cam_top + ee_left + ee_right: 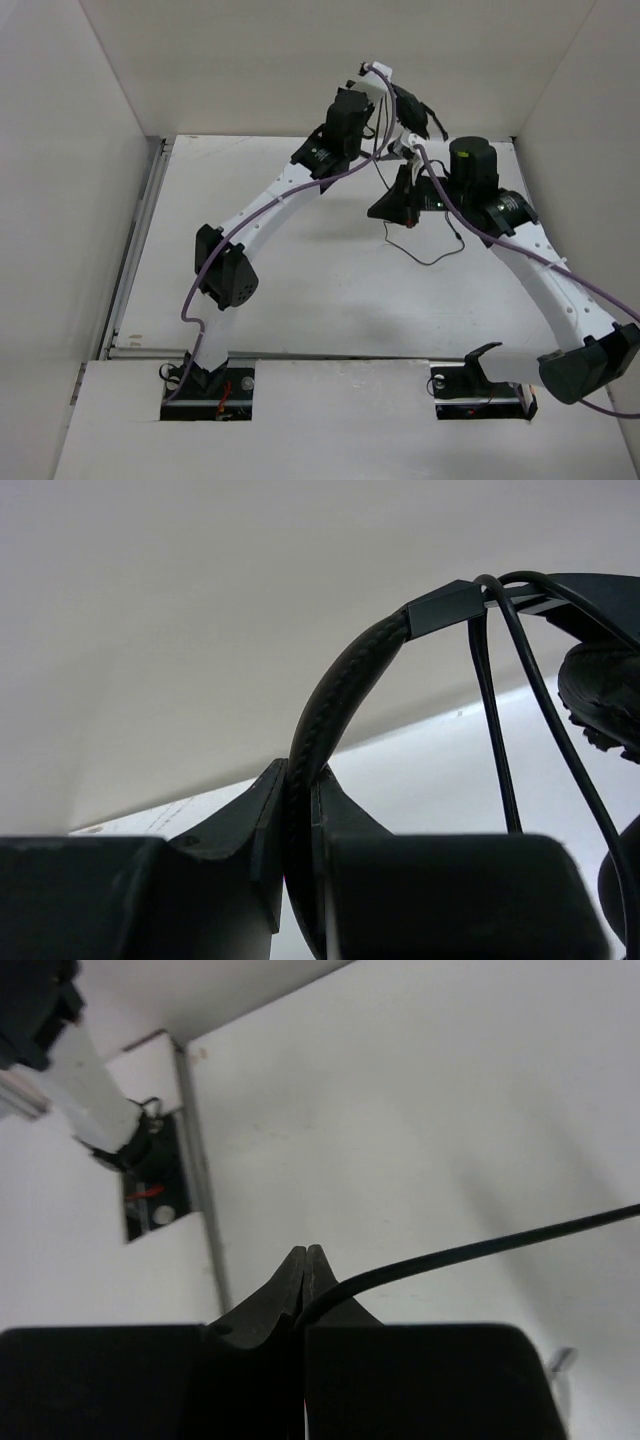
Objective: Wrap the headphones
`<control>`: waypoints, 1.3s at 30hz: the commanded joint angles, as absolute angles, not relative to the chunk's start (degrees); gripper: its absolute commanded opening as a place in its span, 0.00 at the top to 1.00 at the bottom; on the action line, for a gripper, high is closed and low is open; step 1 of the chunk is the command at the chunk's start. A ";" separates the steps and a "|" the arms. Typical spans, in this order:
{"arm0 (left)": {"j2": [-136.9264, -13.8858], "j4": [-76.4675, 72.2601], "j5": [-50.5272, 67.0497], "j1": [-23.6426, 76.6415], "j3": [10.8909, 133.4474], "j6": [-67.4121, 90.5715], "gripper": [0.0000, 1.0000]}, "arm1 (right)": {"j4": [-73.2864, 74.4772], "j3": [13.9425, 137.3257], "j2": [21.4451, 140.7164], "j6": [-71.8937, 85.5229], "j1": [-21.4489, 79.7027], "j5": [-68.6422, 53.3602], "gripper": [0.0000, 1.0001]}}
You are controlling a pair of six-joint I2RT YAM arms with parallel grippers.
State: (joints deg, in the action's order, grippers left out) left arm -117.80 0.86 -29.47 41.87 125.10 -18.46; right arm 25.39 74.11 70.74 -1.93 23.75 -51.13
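The headphones [414,116] hang in the air at the back of the table, held by the left gripper [392,97]. In the left wrist view the left gripper [300,780] is shut on the padded black headband [345,695]. Two strands of thin black cord [497,750] drop from the band's end piece, and an ear cup [600,695] shows at the right edge. The right gripper [392,207] sits below the headset. In the right wrist view it [307,1252] is shut on the cord [470,1250], which runs off to the right. A loose loop of cord [432,256] trails beneath it.
White walls [330,60] close in the table at the back and both sides. A metal rail [135,250] runs along the left edge. The left arm's base [100,1100] and its floor slot [150,1195] show in the right wrist view.
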 commanded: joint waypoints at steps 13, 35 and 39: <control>-104.07 1.84 -30.94 41.97 99.41 -26.37 0.99 | 51.42 93.34 72.77 -42.09 24.04 -11.61 1.00; -95.89 16.35 -14.25 47.77 98.44 -20.75 0.99 | 17.78 79.74 70.14 -53.17 20.88 7.47 1.00; -93.96 17.14 -9.86 48.56 99.84 -16.97 0.99 | 9.86 72.87 68.65 -50.55 19.12 5.02 1.00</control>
State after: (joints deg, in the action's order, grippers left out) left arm -100.66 17.65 -14.59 48.10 97.08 -21.15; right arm 22.31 75.75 70.70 -51.81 21.23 3.44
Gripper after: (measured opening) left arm 0.087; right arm 0.010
